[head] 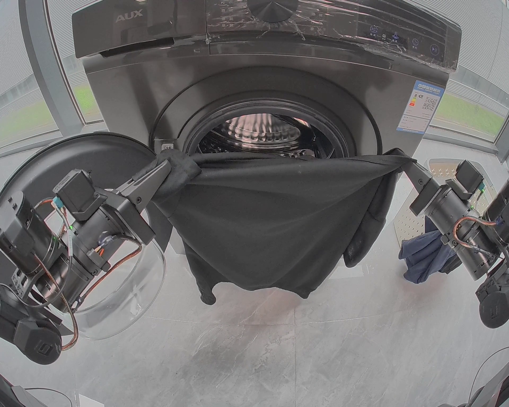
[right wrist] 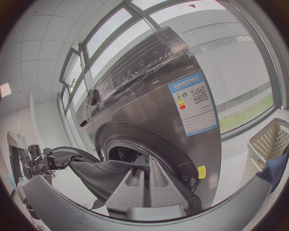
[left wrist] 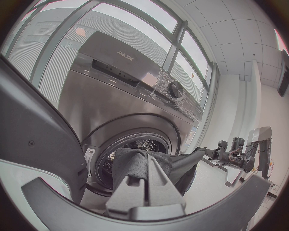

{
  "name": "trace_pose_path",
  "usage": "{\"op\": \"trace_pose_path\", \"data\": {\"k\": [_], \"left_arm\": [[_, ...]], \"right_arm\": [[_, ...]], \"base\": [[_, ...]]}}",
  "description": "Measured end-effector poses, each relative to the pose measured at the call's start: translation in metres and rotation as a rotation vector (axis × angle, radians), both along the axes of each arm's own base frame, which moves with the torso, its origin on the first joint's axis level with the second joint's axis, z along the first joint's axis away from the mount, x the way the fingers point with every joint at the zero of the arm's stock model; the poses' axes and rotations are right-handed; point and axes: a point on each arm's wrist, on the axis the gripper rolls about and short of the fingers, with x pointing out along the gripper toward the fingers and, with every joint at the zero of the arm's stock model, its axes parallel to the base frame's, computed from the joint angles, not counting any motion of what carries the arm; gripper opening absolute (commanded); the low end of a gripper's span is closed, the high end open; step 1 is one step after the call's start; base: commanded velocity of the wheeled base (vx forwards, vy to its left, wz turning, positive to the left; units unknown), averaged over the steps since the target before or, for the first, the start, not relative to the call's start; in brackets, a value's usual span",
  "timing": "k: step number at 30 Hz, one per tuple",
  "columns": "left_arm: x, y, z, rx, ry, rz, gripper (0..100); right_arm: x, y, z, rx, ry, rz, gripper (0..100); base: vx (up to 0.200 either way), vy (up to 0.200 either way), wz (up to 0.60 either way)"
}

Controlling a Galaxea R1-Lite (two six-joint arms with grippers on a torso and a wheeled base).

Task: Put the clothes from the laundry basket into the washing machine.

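Left hand [head: 167,167], right hand [head: 406,165] level, garment [head: 275,222] between

Laundry corner: stock count by kind.

One washing machine [head: 132,100], fitted with one round door [head: 95,159], one steel drum [head: 260,130], one wrapped control panel [head: 371,26], one dial [head: 272,8], one blue label [head: 420,107] and one yellow sticker [right wrist: 201,172]; two garments, being one black garment [head: 275,217] and one blue garment [head: 424,257]; one laundry basket [right wrist: 266,141]; two grippers, being one left gripper [head: 165,168] and one right gripper [head: 405,165].
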Motion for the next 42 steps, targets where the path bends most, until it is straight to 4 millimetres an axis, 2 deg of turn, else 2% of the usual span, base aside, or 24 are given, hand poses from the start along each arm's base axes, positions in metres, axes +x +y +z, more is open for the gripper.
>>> {"op": "trace_pose_path", "data": {"k": [10, 18, 25, 26, 33, 37, 42], "left_arm": [[-0.002, -0.001, -0.002, 0.005, 0.007, -0.01, 0], [-0.005, -0.007, -0.003, 0.014, 0.007, -0.032, 0], [-0.01, -0.014, -0.003, 0.028, -0.028, -0.056, 0], [-0.01, -0.014, -0.003, 0.026, -0.032, -0.06, 0], [-0.008, -0.027, 0.004, -0.007, -0.072, -0.104, 0], [-0.005, -0.04, 0.013, -0.027, -0.103, -0.138, 0], [-0.004, -0.057, 0.015, -0.035, -0.108, -0.188, 0]], "right_arm": [[-0.004, 0.0, -0.007, -0.017, 0.024, 0.017, 0], [-0.009, 0.012, -0.036, -0.066, 0.127, 0.066, 0], [-0.012, 0.025, -0.052, -0.087, 0.188, 0.115, 0], [-0.013, 0.027, -0.054, -0.09, 0.195, 0.12, 100], [-0.021, 0.04, -0.068, -0.11, 0.249, 0.149, 100], [-0.017, 0.047, -0.081, -0.144, 0.279, 0.158, 100], [-0.005, 0.06, -0.099, -0.178, 0.309, 0.17, 100]], "base": [[0.0, 0.0, 0.0], [0.0, 0.0, 0.0], [0.0, 0.0, 0.0], [0.0, 0.0, 0.0], [0.0, 0.0, 0.0], [0.0, 0.0, 0.0], [0.0, 0.0, 0.0]]}}
